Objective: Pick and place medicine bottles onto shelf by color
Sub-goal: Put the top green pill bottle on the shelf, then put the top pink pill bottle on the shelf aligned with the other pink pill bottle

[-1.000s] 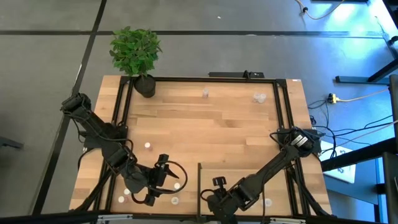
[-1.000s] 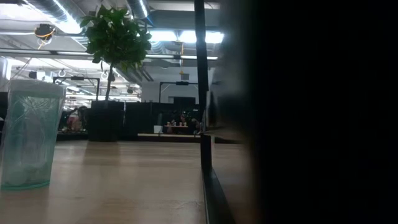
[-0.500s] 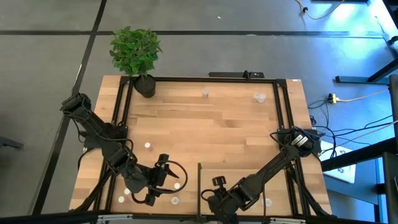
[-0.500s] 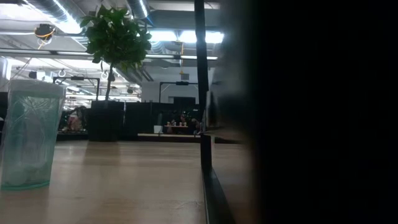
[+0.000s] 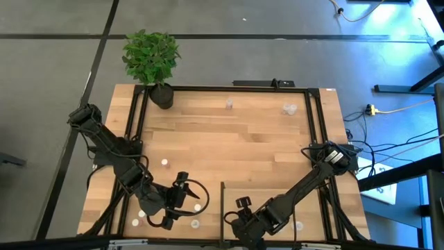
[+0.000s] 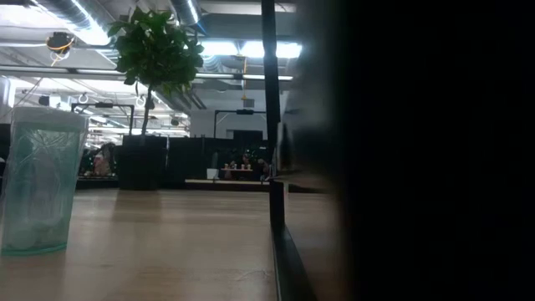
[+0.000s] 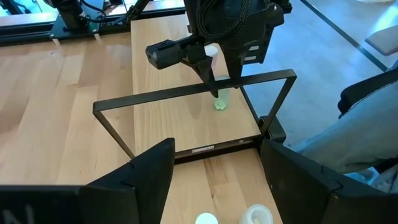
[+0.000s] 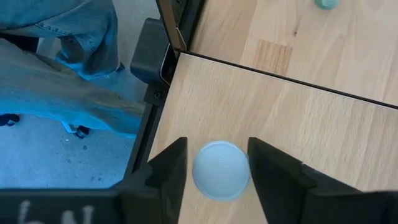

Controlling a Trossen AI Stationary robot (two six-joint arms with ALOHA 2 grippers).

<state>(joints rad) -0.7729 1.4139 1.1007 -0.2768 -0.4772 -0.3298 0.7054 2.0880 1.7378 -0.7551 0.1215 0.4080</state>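
My right gripper [image 8: 217,168] points down over the near left corner of the pale shelf [image 5: 277,205], opening around a white-capped medicine bottle [image 8: 219,169]. It also shows in the left wrist view [image 7: 210,62]. My left gripper [image 7: 217,180] is open and empty over the tabletop just left of the shelf [image 5: 182,198]. Two white-capped bottles [image 7: 206,219] [image 7: 258,214] stand on the table below it. A greenish bottle [image 7: 221,104] stands on the shelf. A translucent bottle [image 6: 38,180] stands close in the low view. My right gripper has the white-capped bottle between its two fingers, which sit on opposite sides of the cap [image 8: 244,168]. The fingers come from above, pointing down. The bottle is upright, cap toward the wrist camera, over the shelf panel [image 8: 311,143]; whether its base rests there is hidden.
More bottles stand on the tabletop at the far side [image 5: 229,104] [image 5: 289,109], mid left [image 5: 165,162] and near left [image 5: 139,217]. A potted plant [image 5: 161,94] stands at the far left corner. A black frame [image 5: 316,139] borders the table. A person's legs [image 8: 68,74] show beyond the near edge.
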